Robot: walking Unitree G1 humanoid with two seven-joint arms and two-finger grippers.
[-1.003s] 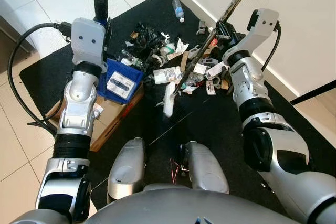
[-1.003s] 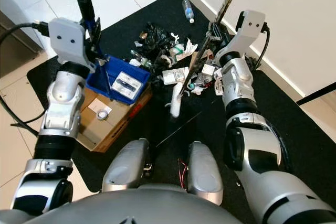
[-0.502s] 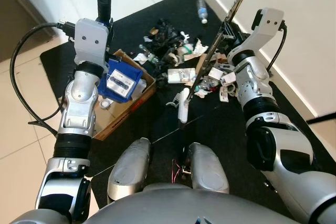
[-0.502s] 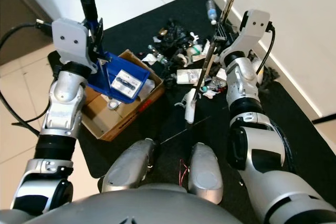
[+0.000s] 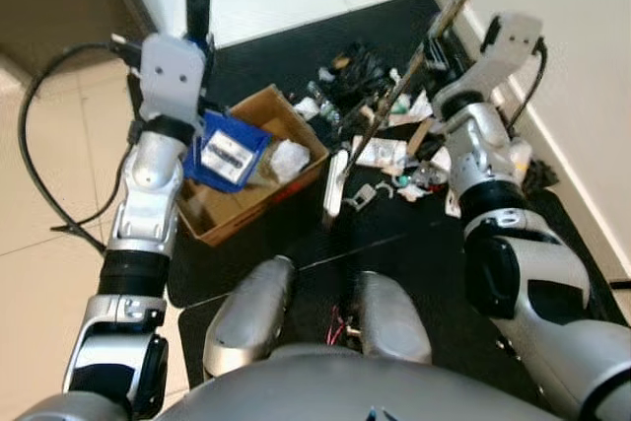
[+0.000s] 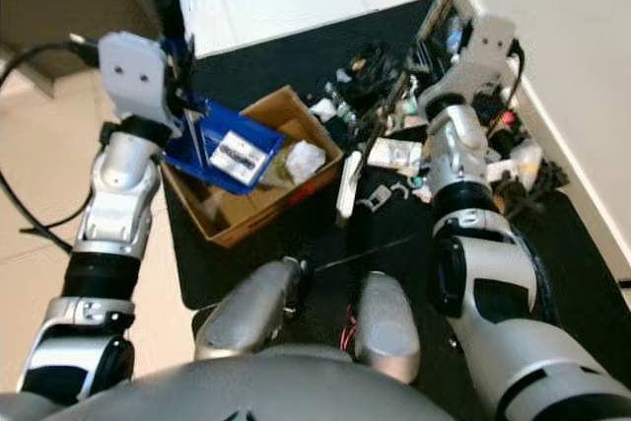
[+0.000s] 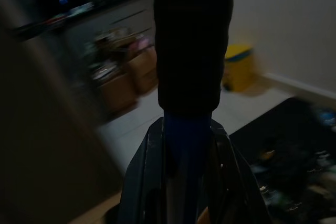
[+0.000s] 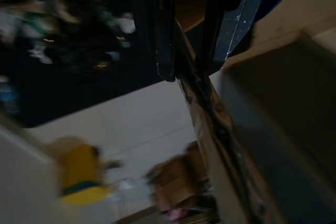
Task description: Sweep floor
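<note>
the left gripper (image 6: pixel 175 71) is clamping the upright handle of a blue plastic dustpan (image 6: pixel 223 150) over an open brown cardboard box (image 6: pixel 258 167). the right gripper (image 5: pixel 434 48) is clamping a metal broom handle (image 5: pixel 409 77), tilted over scattered litter (image 5: pixel 380 105) on the black floor mat (image 5: pixel 286 41).

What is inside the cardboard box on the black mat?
Inside the cardboard box lies crumpled white paper. The blue dustpan, held over it by the left gripper, hides the rest.

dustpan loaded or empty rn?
Loaded. The blue dustpan, held by the left gripper over the cardboard box, carries a white packet on its pan.
</note>
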